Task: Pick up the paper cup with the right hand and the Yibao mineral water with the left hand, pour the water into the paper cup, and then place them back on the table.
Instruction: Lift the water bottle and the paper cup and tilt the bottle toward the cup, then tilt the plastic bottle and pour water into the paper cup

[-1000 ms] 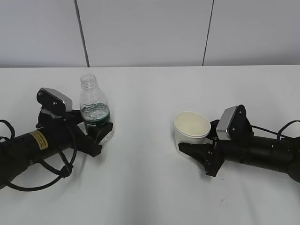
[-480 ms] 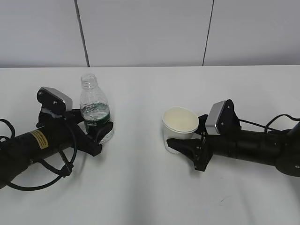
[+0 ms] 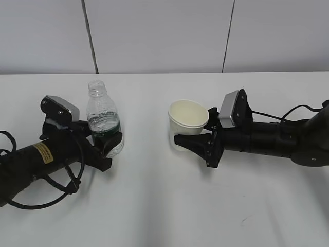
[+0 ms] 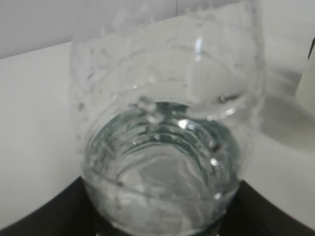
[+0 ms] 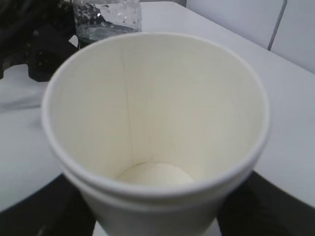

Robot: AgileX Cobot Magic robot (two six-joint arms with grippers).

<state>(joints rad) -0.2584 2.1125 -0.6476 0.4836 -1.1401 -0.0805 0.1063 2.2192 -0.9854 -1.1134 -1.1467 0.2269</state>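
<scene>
The paper cup is white, cream inside and empty, and stands upright in my right gripper, which is shut on its lower wall. It fills the right wrist view, with black fingers on either side. The Yibao mineral water, a clear capless bottle with a green label, stands upright on the table. My left gripper is shut round its lower body. The bottle fills the left wrist view, with dark fingers at both bottom corners.
A grey panelled wall runs behind the table's far edge. The two arms lie low across the table from the left and right. The cup's edge shows in the left wrist view; the bottle shows beyond the cup in the right wrist view.
My right gripper has carried the cup to the left and farther back, toward the bottle. The left gripper and the bottle have stayed in place.
</scene>
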